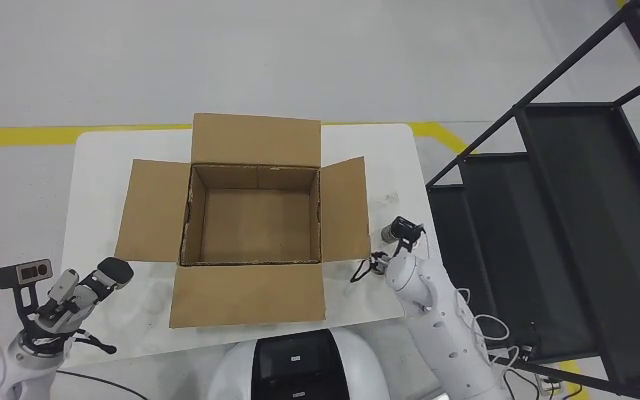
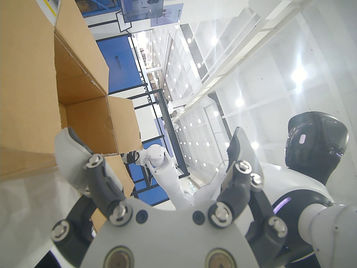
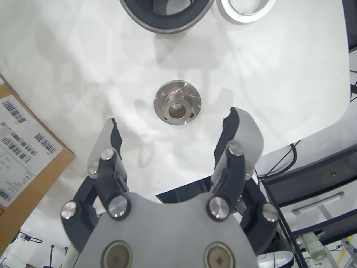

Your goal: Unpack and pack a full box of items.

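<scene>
An open cardboard box [image 1: 255,225] stands mid-table with its four flaps spread and nothing inside. My right gripper [image 3: 172,116] hangs open just above the table to the right of the box. A small metal flange [image 3: 177,107] lies below and between its fingertips. Beyond the flange stand a black hollow cylinder [image 3: 139,6] and a white ring [image 3: 246,15]. My left gripper [image 2: 152,133] is open and holds nothing, near the table's front left corner [image 1: 108,272], tilted upward. The box [image 2: 83,107] is beside it.
The white table [image 1: 100,180] has a rounded edge close to the right gripper. A black metal stair frame [image 1: 540,200] stands right of the table. A labelled cardboard face of the box [image 3: 25,146] is close to the right gripper.
</scene>
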Tool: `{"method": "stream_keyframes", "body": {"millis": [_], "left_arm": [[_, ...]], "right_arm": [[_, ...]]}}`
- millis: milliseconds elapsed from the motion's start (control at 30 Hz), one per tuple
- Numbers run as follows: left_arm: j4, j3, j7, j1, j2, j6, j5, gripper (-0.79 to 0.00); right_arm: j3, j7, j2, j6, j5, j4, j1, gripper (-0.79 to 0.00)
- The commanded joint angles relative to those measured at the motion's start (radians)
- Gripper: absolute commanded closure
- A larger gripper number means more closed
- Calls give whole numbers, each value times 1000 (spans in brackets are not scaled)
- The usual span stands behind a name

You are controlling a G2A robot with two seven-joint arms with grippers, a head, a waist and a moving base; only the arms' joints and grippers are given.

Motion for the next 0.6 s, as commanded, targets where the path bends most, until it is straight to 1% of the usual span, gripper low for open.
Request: {"method": "stream_keyframes", "body": {"millis": [0, 33, 100, 167, 567], "left_arm": [[0, 0, 0, 0, 0, 0, 0, -785], [0, 0, 0, 0, 0, 0, 0, -785], [0, 0, 0, 0, 0, 0, 0, -785], [0, 0, 0, 0, 0, 0, 0, -785], [0, 0, 0, 0, 0, 0, 0, -785]], "right_arm": [[-7, -8, -2, 5, 8, 8, 3, -419], [-9, -13, -3, 8, 13, 12, 5, -385], [-14, -22, -4, 11, 24, 22, 9, -366], [-17, -33, -5, 14, 32, 35, 14, -320], [-39, -82, -12, 57, 53, 73, 31, -351]]}}
